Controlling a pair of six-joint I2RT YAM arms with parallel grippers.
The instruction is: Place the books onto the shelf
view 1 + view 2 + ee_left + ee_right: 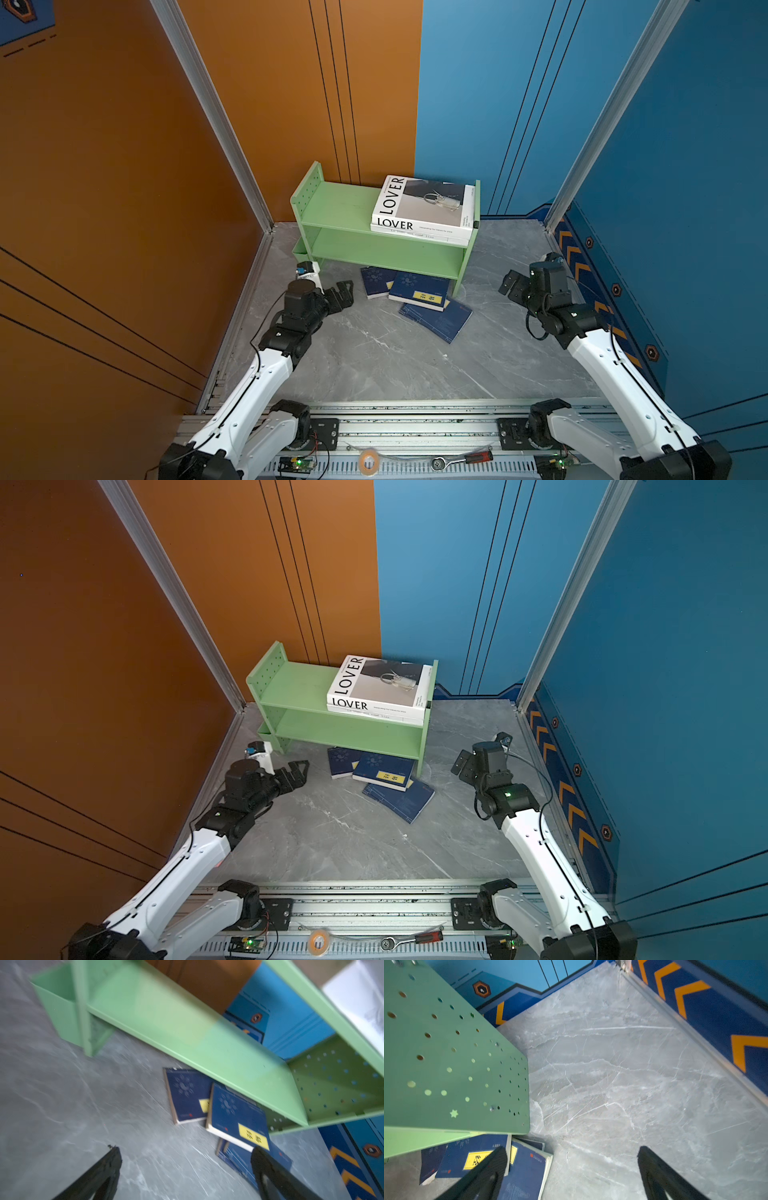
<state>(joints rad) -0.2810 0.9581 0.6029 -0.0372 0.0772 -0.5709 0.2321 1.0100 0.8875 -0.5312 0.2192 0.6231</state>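
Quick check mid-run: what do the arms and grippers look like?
Left arm and right arm: white shells, black joints, black cables running alongside. Left gripper and right gripper: black, with slim dark fingers. A green light glows near the right wrist.

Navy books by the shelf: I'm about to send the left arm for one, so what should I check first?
1. Open, empty left pincer: ok.
2. Open right pincer, away from the books: ok.
3. The labelled navy book uppermost in the pile: ok.
4. Its far edge clear of the shelf: cannot tell; the lower tier hides it.
5. Room on the lower tier: ok, nothing lies there.
6. The LOVER book flat on the second white book: ok.
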